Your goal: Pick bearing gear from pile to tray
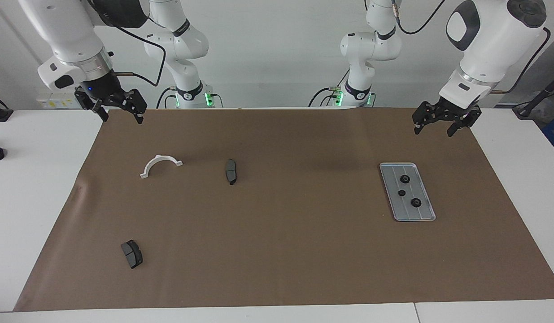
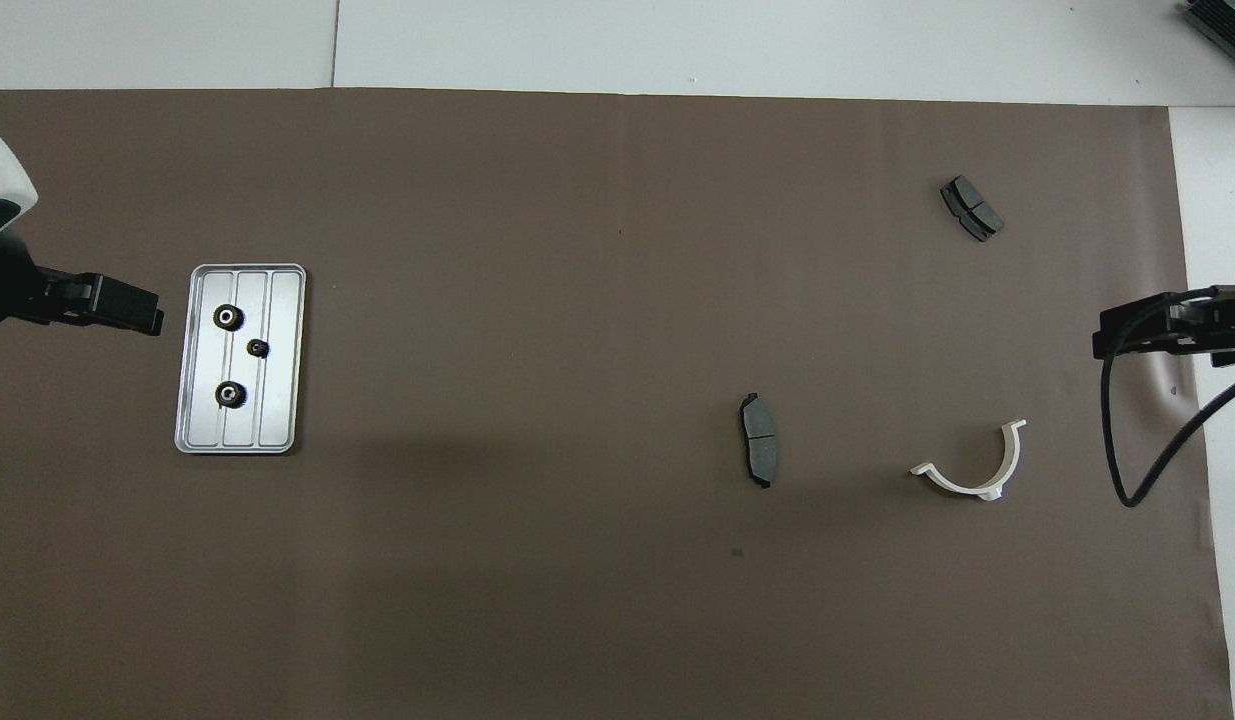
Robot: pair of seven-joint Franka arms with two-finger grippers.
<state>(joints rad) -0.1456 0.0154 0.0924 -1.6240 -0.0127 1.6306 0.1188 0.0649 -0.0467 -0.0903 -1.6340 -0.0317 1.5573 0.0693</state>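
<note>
Three small black round gears point(image 1: 401, 193) lie in the flat, ridged silver-grey metal tray point(image 1: 424, 198).

Landmark, the tray: toward the right arm's end lie two dark grey brake pads point(image 1: 230, 171), one point(image 1: 132, 254) farther out, and one white half-ring bracket point(image 1: 160, 164). The left gripper point(image 1: 442, 129) hangs over brown paper point(image 1: 285, 242) nearer the robots, jaws apart, empty. The right gripper point(image 1: 122, 118), also spread and seemingly empty, hovers over the paper's edge.
</note>
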